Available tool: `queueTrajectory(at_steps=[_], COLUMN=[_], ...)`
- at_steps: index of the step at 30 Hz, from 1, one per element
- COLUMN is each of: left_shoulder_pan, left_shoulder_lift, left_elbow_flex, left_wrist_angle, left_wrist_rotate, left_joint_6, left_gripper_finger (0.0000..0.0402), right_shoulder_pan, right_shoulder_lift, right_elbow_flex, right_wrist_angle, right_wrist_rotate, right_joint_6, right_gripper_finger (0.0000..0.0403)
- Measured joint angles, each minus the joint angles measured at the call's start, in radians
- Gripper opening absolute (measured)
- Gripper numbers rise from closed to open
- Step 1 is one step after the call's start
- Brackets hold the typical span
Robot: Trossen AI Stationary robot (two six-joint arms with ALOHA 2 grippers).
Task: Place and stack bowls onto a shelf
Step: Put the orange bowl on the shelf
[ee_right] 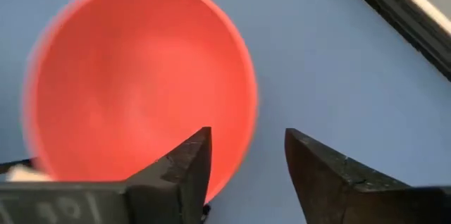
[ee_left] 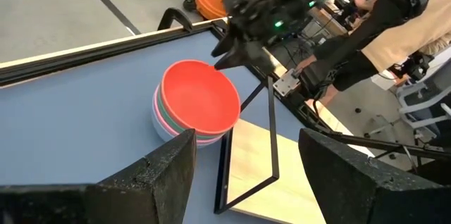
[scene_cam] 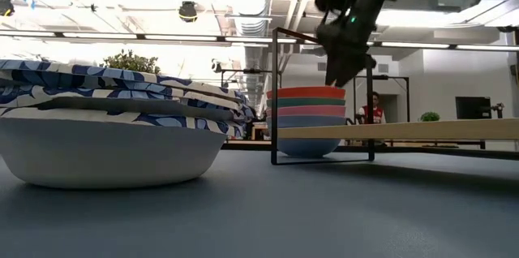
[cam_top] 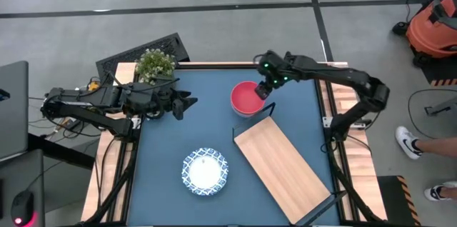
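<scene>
No text, label, brand or number can be read anywhere here

My dark right fingers (ee_right: 189,164) straddle the rim of a plain red bowl (cam_top: 246,98); below it in the stack (scene_cam: 306,118) sit teal-green, pink and pale blue bowls. Beneath my fingers lies the blue tabletop (cam_top: 178,141). Beyond my black left fingers (ee_left: 165,175) shows the light-wood shelf (cam_top: 282,163) with its black wire frame (ee_left: 271,143). The shallow bowls (cam_top: 205,171) are white with a blue floral pattern.
</scene>
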Motion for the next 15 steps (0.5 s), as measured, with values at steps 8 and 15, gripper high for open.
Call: queueTrajectory(at_steps=[8,15], left_shoulder_pan=[0.0,0.0], left_shoulder_lift=[0.0,0.0], left_elbow_flex=[0.0,0.0], left_wrist_angle=[0.0,0.001], left_wrist_rotate=[-0.024,-0.031], left_joint_6=[-0.002,-0.007], left_gripper_finger=[0.0235,0.0235], right_shoulder_pan=[0.011,0.029], right_shoulder_lift=[0.075,0.056], right_elbow_flex=[0.0,0.0], right_wrist_angle=[0.008,0.061], right_wrist_rotate=[0.111,0.172], right_joint_6=[-0.012,-0.056], right_gripper_finger=[0.0219,0.0205])
